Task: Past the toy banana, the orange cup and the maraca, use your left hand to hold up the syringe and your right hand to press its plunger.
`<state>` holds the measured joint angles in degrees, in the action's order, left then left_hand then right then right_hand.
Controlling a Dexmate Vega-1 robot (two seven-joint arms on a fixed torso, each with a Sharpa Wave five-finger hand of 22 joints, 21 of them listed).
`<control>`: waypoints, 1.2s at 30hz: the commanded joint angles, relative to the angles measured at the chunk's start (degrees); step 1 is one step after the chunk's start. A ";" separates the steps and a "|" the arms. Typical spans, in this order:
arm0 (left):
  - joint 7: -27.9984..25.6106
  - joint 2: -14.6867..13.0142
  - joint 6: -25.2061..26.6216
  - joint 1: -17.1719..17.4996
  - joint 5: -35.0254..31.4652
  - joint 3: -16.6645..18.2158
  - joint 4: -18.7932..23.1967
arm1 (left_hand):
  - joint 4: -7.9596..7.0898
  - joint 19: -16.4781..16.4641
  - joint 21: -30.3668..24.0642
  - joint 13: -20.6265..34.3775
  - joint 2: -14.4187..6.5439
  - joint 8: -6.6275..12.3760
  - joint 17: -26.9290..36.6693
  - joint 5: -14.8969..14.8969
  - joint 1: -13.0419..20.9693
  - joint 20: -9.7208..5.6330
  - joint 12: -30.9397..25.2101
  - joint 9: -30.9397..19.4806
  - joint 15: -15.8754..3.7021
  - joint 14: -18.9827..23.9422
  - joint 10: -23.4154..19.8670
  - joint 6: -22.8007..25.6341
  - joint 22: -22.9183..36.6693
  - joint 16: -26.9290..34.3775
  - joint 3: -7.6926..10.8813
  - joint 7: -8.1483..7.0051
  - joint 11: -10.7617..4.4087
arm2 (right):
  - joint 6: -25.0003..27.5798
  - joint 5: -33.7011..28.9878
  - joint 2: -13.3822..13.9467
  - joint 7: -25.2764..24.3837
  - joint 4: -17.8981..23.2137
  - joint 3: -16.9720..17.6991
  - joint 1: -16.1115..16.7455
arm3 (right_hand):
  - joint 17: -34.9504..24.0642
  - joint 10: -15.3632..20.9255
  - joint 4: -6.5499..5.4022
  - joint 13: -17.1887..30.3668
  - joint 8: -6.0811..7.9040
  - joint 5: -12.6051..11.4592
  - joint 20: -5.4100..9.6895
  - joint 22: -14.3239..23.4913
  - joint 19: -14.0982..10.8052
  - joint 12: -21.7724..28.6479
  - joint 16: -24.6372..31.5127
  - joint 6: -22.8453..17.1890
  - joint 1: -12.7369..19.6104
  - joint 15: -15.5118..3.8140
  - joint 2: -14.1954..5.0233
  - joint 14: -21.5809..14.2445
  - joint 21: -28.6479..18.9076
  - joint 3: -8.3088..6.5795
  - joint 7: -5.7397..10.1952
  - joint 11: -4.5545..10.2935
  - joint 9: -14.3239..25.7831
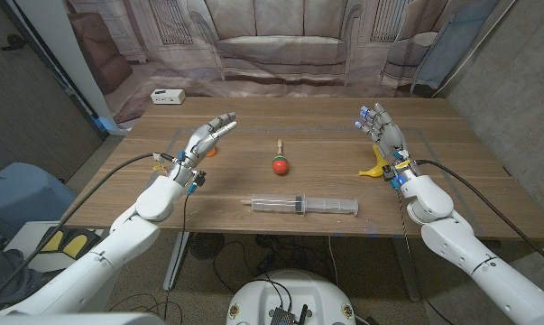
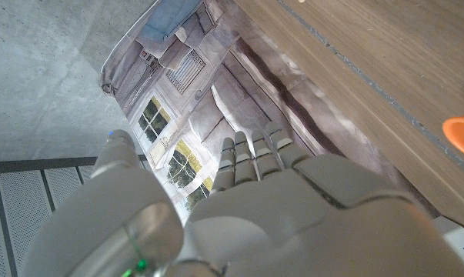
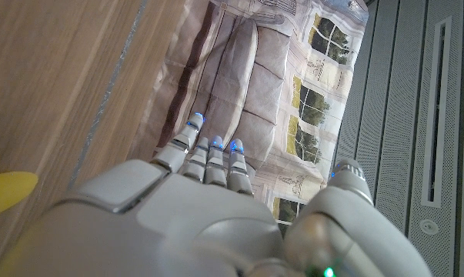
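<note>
Syringe point(image 1: 305, 206) lies lower centre of the head view, long axis left-right across the frame, plunger end pointing right. Left hand point(image 1: 207, 141) sits upper left of it, right hand point(image 1: 382, 133) upper right; both empty, fingers extended, about equally near.

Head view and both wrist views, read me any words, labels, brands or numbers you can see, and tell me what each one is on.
No text can be read in any view.
Syringe: any scale marks on its barrel are too small to read.
White box at the table's far edge: dark marks, too small to read.
</note>
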<state>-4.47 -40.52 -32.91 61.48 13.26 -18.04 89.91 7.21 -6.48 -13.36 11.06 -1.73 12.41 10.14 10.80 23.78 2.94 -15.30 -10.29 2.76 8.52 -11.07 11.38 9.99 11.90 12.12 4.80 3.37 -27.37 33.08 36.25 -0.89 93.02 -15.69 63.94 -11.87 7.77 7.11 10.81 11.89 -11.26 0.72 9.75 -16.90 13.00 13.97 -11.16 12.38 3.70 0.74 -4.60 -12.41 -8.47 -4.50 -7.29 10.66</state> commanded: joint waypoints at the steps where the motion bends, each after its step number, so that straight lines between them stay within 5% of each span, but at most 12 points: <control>1: -1.23 -1.09 -2.84 2.41 -3.79 0.42 1.50 | 0.61 -1.02 -0.38 0.27 -0.27 0.23 0.01 -0.14 1.20 -0.01 -0.30 -0.08 -0.02 0.89 -0.88 0.92 0.19 0.42 0.46 0.04 0.01 | 1.59 -0.29 0.88 -0.83 1.99 0.55 1.07 | -0.13 -0.30 0.10 0.29 0.03 -0.13 -0.08 0.16 -0.26 -0.26 -0.13 -0.33 0.20 0.22 -0.27 0.29 0.27 -0.10 -0.17 0.03 0.18; 21: -3.27 -4.11 -2.05 10.72 -7.30 4.16 7.99 | 1.87 -2.30 -0.12 0.30 -0.71 0.07 -0.04 -0.22 4.18 0.18 -0.30 -0.13 -0.51 2.52 -2.45 2.17 0.17 0.18 1.72 -0.52 -0.75 | 2.40 0.03 1.57 1.49 1.81 -0.21 -0.44 | -0.19 -0.17 0.07 0.32 -0.09 -0.08 -0.31 0.15 -0.12 -0.42 -0.37 -0.43 0.17 0.45 -0.34 0.36 0.53 -0.07 -0.24 -0.19 0.18; 36: -9.04 -6.23 3.48 15.61 -20.92 7.78 14.87 | 2.17 -3.67 -0.15 0.34 -0.53 0.15 -0.05 -0.27 5.58 0.37 -0.35 -0.16 -0.42 4.18 -3.70 3.67 0.19 0.24 2.20 -0.70 -0.71 | 1.50 0.10 2.82 2.39 2.74 0.40 1.17 | -0.18 0.25 0.15 0.34 -0.14 -0.08 -0.43 0.14 -0.14 -0.40 -0.49 -0.54 0.32 0.52 -0.32 0.25 0.65 -0.08 -0.20 -0.21 0.18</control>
<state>-10.64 -44.93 -32.45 72.99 -0.44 -13.01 99.51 9.10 -9.68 -13.36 11.31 -2.12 12.41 10.14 10.58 28.67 3.22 -15.29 -10.28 2.35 12.40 -14.44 14.76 9.99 11.90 14.02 4.09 2.67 -24.81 33.02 38.58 0.83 95.45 -15.79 64.18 -11.86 7.77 7.11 11.08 11.89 -11.26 0.71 9.74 -16.89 12.65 13.75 -11.15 12.38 3.89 0.74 -4.39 -11.98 -8.47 -4.50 -7.27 10.66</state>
